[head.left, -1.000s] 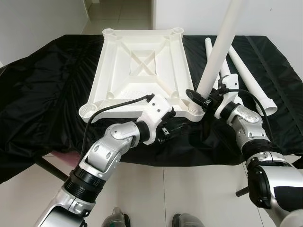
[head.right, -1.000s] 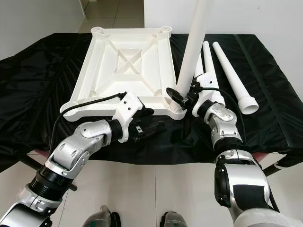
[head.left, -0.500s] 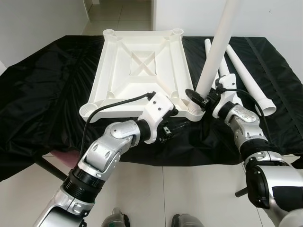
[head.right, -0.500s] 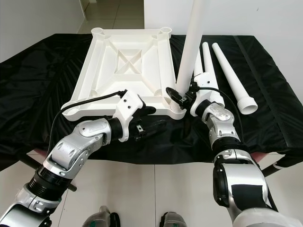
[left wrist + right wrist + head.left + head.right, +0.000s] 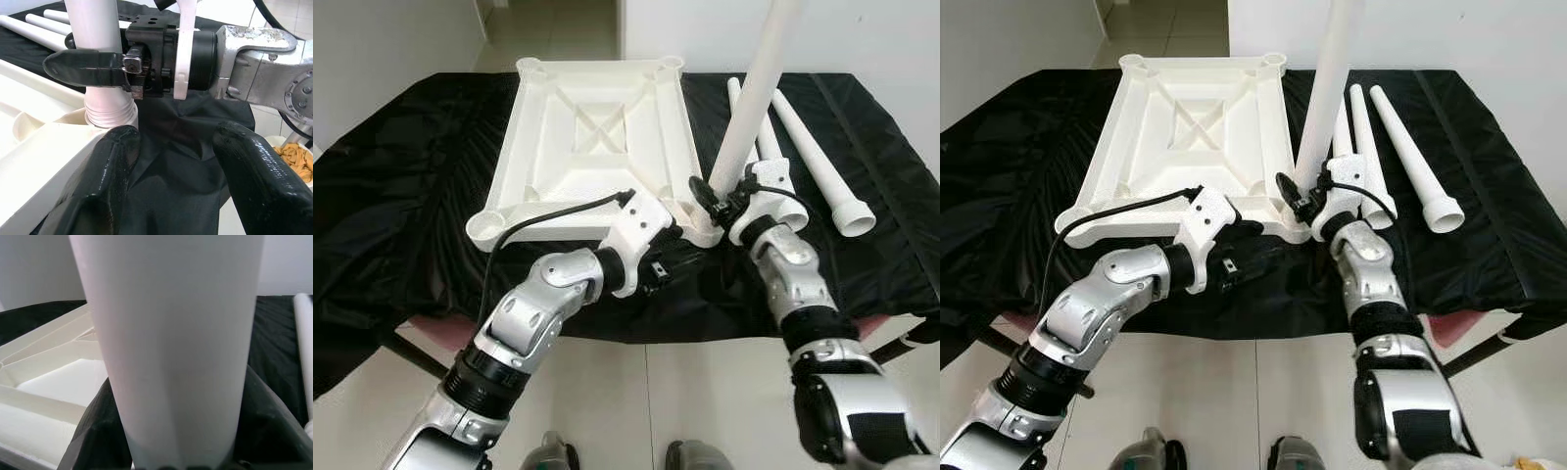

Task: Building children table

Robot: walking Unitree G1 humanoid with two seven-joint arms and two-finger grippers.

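The white table top [image 5: 592,137] lies upside down on a black cloth. A white leg [image 5: 754,98] stands upright, slightly tilted, in its near right corner socket [image 5: 110,115]. My right gripper [image 5: 713,193] is shut on the leg just above the socket, and its fingers [image 5: 93,431] wrap the leg [image 5: 176,342] on both sides. My left gripper [image 5: 658,271] is open at the table top's front edge, just left of that corner. One of its fingertips [image 5: 105,166] rests by the corner rim, and the other [image 5: 254,181] hangs over the cloth.
Three loose white legs [image 5: 822,157] lie on the cloth to the right of the table top. The black cloth [image 5: 401,176] drapes over the near edge above a tiled floor [image 5: 646,411]. A bowl of orange pieces [image 5: 293,156] sits low on the floor.
The whole view has shifted a little. My right elbow has swung inward while the gripper keeps its hold on the upright leg. The left gripper has hardly moved.
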